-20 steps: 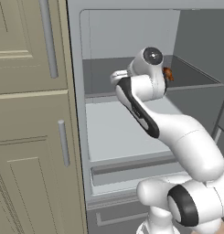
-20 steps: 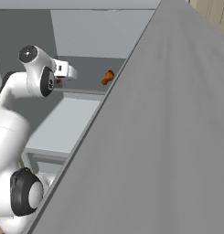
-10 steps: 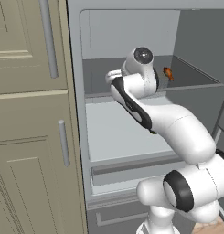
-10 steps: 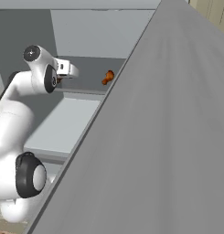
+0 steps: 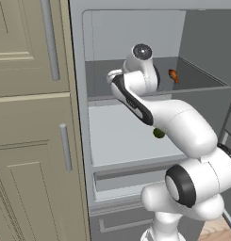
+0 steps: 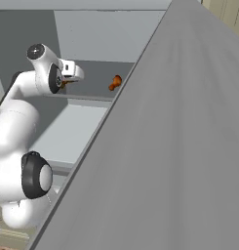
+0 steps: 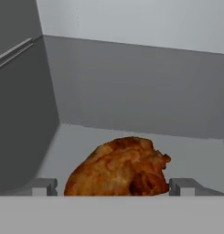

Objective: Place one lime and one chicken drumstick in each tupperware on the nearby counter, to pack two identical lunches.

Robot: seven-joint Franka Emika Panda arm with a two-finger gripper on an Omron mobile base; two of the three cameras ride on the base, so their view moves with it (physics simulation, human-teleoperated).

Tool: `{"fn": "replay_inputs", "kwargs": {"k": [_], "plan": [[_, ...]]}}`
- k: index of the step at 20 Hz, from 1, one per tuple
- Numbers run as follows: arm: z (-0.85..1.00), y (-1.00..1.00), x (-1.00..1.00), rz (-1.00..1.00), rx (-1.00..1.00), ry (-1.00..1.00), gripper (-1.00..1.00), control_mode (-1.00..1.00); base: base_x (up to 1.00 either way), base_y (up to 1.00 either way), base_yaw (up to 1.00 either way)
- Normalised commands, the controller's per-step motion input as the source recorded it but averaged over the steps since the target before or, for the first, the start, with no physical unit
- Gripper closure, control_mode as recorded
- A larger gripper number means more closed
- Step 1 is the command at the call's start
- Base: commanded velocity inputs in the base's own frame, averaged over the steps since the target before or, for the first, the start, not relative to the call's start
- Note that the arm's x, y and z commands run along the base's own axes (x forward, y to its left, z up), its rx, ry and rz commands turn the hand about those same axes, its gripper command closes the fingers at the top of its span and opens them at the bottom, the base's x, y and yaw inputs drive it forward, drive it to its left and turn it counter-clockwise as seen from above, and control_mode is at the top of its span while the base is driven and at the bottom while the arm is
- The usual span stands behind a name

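Note:
A browned chicken drumstick [image 7: 119, 168] lies on the fridge's upper shelf [image 5: 202, 82], right in front of the hand. My gripper [image 7: 113, 187] is open, with one fingertip on each side of the drumstick and apart from it. In the right base view the hand [image 6: 72, 73] reaches into that shelf. Another chicken drumstick [image 5: 173, 75] [image 6: 114, 82] rests farther right on the same shelf. A green lime [image 5: 158, 133] peeks out beside my forearm on the lower shelf [image 5: 117, 136]. The tupperware and the counter are out of view.
The fridge's open door [image 6: 165, 146] stands as a big grey slab on the right. Beige panelled cabinets [image 5: 32, 117] with silver bar handles flank the fridge on the left. A drawer front [image 5: 131, 176] sits below the lower shelf.
The arm has swung a little left and reached deeper into the upper shelf. The jaws have barely narrowed.

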Motion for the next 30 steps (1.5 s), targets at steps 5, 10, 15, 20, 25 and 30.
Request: {"fn": "replay_inputs", "kwargs": {"k": [5,10,15,20,25,30], "plan": [[-0.69,0.00,0.00,0.00,-0.02,0.05,-1.00,-1.00,0.00,0.00,0.00],[-0.88,0.00,-0.10,0.00,0.00,0.00,-1.00,-1.00,0.00,0.00,0.00],[-0.71,0.00,-0.14,0.00,0.00,-0.01,-1.00,-1.00,0.00,0.00,0.00],[-0.49,0.00,-0.28,-0.04,0.00,-0.01,-1.00,-1.00,0.00,0.00,0.00],[-0.50,0.00,-0.17,-0.10,0.00,0.00,-1.00,-1.00,0.00,0.00,0.00],[-0.59,0.00,0.00,-0.01,0.00,0.00,1.00,-1.00,0.00,0.00,0.00]]}}
